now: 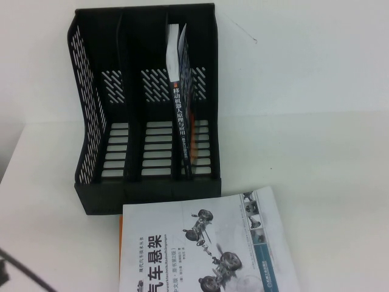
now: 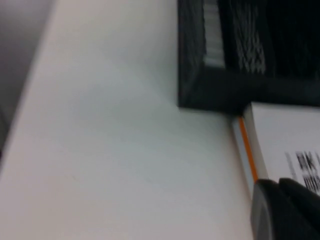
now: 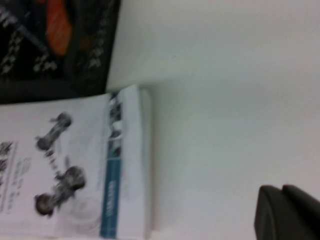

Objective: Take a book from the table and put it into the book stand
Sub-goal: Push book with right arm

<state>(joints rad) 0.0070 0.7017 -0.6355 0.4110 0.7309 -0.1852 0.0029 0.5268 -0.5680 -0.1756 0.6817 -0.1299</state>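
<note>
Paperback book (image 1: 206,243) lay flat by stand (image 1: 146,109), likely floppy, best lifted by an edge; left gripper (image 2: 285,207) and right gripper (image 3: 287,212) nearby, both shut and empty.

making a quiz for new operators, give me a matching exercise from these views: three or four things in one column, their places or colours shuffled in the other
Things:
1. car suspension book
2. dark-spined book
3. book stand
4. orange-edged book

Places:
A. black rack standing at the far side of the table
B. flat on the table, on top of the pile in front of the rack
C. under the top book, only its edge showing
D. upright in the rack's right compartment

Pairs: 1-B, 2-D, 3-A, 4-C

The left gripper hangs beside the pile's left edge, the right gripper over bare table to its right.
</note>
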